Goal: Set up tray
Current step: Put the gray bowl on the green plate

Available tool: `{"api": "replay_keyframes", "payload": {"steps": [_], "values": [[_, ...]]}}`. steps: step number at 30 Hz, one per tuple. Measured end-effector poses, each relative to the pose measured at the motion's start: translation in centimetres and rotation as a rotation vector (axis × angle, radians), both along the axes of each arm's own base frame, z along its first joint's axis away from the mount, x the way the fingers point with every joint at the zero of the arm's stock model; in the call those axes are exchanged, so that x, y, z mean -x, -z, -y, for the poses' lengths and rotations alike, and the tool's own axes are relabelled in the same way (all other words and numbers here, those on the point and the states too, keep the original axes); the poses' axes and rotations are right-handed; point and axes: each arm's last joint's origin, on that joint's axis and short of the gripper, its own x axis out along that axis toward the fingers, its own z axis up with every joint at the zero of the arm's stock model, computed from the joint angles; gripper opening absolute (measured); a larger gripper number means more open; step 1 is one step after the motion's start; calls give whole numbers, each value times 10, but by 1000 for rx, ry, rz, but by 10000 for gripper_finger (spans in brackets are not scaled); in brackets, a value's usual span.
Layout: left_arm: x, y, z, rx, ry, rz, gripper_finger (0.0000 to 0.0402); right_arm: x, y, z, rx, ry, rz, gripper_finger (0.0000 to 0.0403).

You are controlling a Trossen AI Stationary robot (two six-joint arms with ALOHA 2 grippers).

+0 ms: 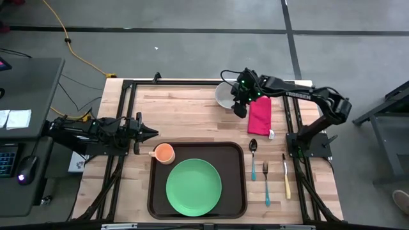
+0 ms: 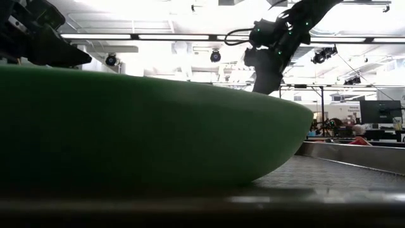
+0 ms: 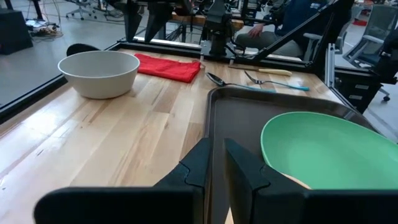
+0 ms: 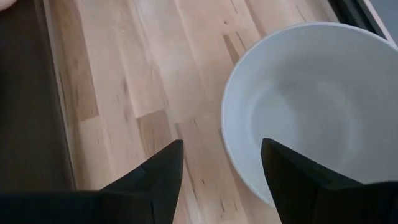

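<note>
The dark brown tray point(image 1: 233, 191) lies at the table's near middle with a green plate point(image 1: 193, 186) resting flat in it. An orange cup point(image 1: 164, 153) stands at the tray's far left corner. A white bowl point(image 4: 311, 106) stands on the table at the far side. My right gripper point(image 4: 221, 155) hangs open above the bowl's near rim, one finger over the bowl's inside and one over the bare wood, touching nothing. My left gripper point(image 3: 216, 163) waits at the table's left edge, level, with only a narrow gap between its fingers and nothing in it.
A red cloth point(image 1: 259, 115) lies right of the bowl. A spoon point(image 1: 253, 156), a fork point(image 1: 266, 182) and a knife point(image 1: 286, 176) lie side by side right of the tray. Bare wood point(image 1: 185, 112) stretches between the bowl and the tray.
</note>
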Motion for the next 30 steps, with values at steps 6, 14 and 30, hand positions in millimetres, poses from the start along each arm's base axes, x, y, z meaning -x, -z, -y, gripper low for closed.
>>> {"api": "replay_keyframes", "payload": {"steps": [6,14,30], "values": [[0,0,0,0,0,0,74,0,0,0,8,-2,-4,195],[0,0,0,0,0,0,74,0,0,-1,39,-10,-18,195],[0,0,0,15,-2,2,74,-1,0,2,107,63,-49,194]]}}
